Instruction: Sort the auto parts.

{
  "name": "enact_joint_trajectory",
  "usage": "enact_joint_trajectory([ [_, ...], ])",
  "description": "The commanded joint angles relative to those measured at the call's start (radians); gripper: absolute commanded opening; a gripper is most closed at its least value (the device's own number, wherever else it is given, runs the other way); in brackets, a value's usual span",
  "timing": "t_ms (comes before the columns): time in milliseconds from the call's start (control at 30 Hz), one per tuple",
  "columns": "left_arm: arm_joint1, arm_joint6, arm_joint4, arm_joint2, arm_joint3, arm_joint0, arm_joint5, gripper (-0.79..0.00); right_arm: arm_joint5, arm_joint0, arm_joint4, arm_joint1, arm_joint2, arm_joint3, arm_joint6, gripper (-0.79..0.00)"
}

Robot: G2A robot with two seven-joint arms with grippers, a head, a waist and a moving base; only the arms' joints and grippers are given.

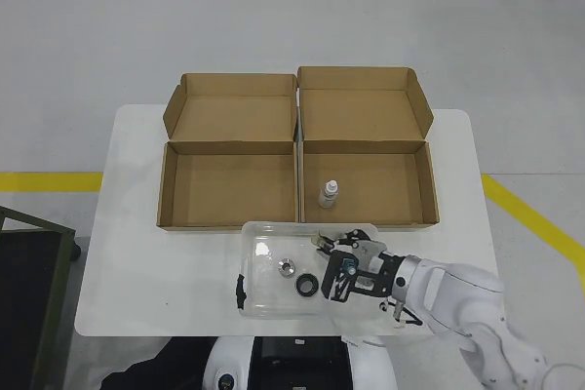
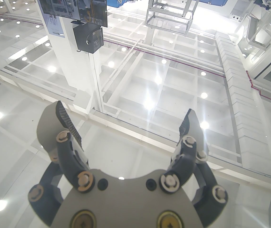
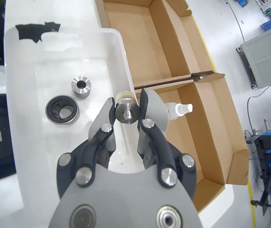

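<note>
Steel fitting (image 3: pixel 125 111), clamped in right jaws

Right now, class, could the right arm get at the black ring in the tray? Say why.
Probably not yet: the black ring lies uncovered in the tray nearby, but the right end effector is shut on a metal fitting, so it has no free grip.

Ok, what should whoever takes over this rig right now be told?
Right gripper shut on a small steel fitting with a cream cap, by the far rim of the clear plastic tray. Left gripper open, pointing at the ceiling. A steel bushing and a black-lined metal ring sit in the tray. Done: white spray bottle in the right-hand cardboard box. To do: fitting, bushing, ring.
</note>
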Motion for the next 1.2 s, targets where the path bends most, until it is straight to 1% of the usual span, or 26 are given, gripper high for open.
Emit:
enact_joint_trajectory([
  [0, 0.0, 0.0, 0.0, 0.0, 0.0, 0.0, 0.0, 0.0, 0.038, -0.004, 0.031, -0.003, 0.003, 0.008, -0.029, -0.785],
  [133, 0.0, 0.0, 0.0, 0.0, 0.0, 0.0, 0.0, 0.0, 0.103, -0.012, 0.096, -0.008, 0.011, 0.02, -0.077, -0.785],
  [300, 0.0, 0.0, 0.0, 0.0, 0.0, 0.0, 0.0, 0.0, 0.14, -0.017, 0.205, -0.012, 0.032, 0.019, -0.12, -0.785],
  [367, 0.0, 0.0, 0.0, 0.0, 0.0, 0.0, 0.0, 0.0, 0.146, -0.018, 0.259, -0.013, 0.042, 0.018, -0.133, -0.785],
  [433, 0.0, 0.0, 0.0, 0.0, 0.0, 0.0, 0.0, 0.0, 0.16, -0.026, 0.379, -0.017, 0.054, 0.02, -0.171, -0.785],
  [500, 0.0, 0.0, 0.0, 0.0, 0.0, 0.0, 0.0, 0.0, 0.145, -0.024, 0.418, -0.014, 0.079, 0.006, -0.158, -0.785],
  [733, 0.0, 0.0, 0.0, 0.0, 0.0, 0.0, 0.0, 0.0, 0.095, -0.026, 0.611, -0.01, 0.163, -0.03, -0.181, -0.785],
  [1000, 0.0, 0.0, 0.0, 0.0, 0.0, 0.0, 0.0, 0.0, 0.084, -0.018, 0.719, -0.007, 0.229, -0.065, -0.205, -0.785],
  [1167, 0.0, 0.0, 0.0, 0.0, 0.0, 0.0, 0.0, 0.0, 0.072, -0.007, 0.778, -0.008, 0.239, -0.069, -0.224, -0.785],
])
